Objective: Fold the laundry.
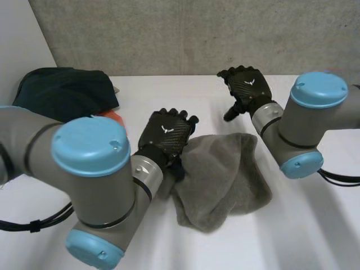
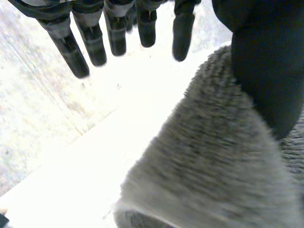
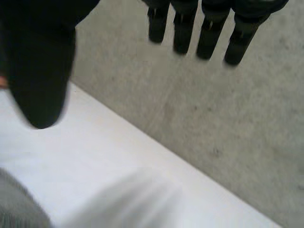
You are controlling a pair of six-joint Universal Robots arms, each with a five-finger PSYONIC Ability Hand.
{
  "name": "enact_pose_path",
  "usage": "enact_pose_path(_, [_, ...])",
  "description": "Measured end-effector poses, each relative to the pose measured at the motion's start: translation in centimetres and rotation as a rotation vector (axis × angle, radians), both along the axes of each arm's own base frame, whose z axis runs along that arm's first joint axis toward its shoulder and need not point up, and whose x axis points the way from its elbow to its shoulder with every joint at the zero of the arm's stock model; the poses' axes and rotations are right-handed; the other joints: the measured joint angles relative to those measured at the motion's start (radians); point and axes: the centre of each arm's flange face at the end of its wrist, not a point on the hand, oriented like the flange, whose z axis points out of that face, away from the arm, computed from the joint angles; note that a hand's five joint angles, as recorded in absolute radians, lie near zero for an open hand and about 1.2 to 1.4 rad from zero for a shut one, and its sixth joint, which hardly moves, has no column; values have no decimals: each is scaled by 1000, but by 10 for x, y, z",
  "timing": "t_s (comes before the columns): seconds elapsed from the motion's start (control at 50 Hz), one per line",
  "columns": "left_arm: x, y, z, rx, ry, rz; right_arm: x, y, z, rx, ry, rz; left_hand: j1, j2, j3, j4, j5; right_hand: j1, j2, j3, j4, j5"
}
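Partly hidden grey towel (image 1: 225, 174); left hand (image 1: 166, 135) atop.

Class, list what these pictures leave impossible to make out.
1. Orange thing, head view: mostly hidden by the left arm; unidentifiable.
2. Towel edge, head view: part covered by the left hand.
3. Dark cloth, head view: bunched, garment type unclear.

No legible text, numbers or brand names. Only marking: small white wing-shaped emblem (image 1: 167, 129) on back of left hand (image 1: 162, 142); same emblem on back of right hand (image 1: 247, 90). No letters readable in either.
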Motion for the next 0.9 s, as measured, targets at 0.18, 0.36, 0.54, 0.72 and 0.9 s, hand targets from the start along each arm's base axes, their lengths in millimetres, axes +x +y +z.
enact_pose_path(0.18, [37, -33, 16, 17, -15, 108, -34, 52, 32, 111, 211, -68, -12, -53, -56, -56, -49, -80, -107, -131, -128, -104])
enact_pose_path(0.36, [89, -52, 7, 112, -18, 94, -69, 126, 13, 314, 401, 13, -12, -53, -56, -56, -49, 57, 33, 25, 23, 47])
enact_pose_path(0.54, [110, -63, -27, 234, -2, -15, -86, 167, -25, 423, 419, 81, -12, -53, -56, -56, -49, 68, 35, 35, 34, 67])
enact_pose_path(0.72, [101, -81, -58, 238, -37, -101, -79, 162, -53, 401, 291, 67, -8, -50, -54, -53, -47, 64, 35, 33, 31, 44])
enact_pose_path(0.9, [73, -72, -79, 254, -69, -187, -53, 155, -74, 334, 243, 93, 845, 714, 703, 721, 713, 637, 631, 603, 602, 618])
